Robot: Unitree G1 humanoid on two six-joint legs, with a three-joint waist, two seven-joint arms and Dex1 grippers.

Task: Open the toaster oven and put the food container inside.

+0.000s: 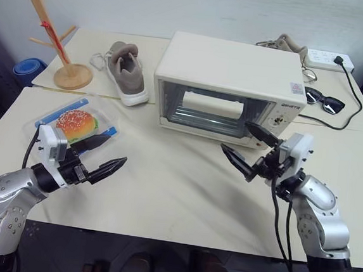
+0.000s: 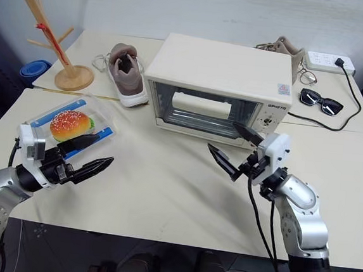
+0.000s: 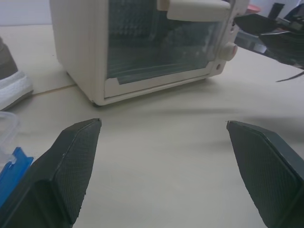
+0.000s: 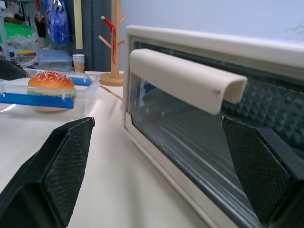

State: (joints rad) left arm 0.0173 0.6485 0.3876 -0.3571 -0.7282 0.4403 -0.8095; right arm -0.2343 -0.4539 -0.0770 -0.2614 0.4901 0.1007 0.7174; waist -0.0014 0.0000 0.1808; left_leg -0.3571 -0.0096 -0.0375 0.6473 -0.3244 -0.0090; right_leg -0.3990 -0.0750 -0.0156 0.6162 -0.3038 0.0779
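Standing shut at the middle of the surface (image 1: 164,192), the toaster oven (image 1: 230,83) is judged rigid and heavy, best opened by its cream bar handle (image 4: 187,78) along the top of the glass door; a small logo by the knobs and a top sticker cannot be read. The food container (image 2: 74,126), near the left gripper (image 1: 100,157), is judged light, slippery and flexible, best taken across its blue-clipped long sides. Both the left gripper and right gripper (image 1: 247,148) are held with jaws wide and empty.
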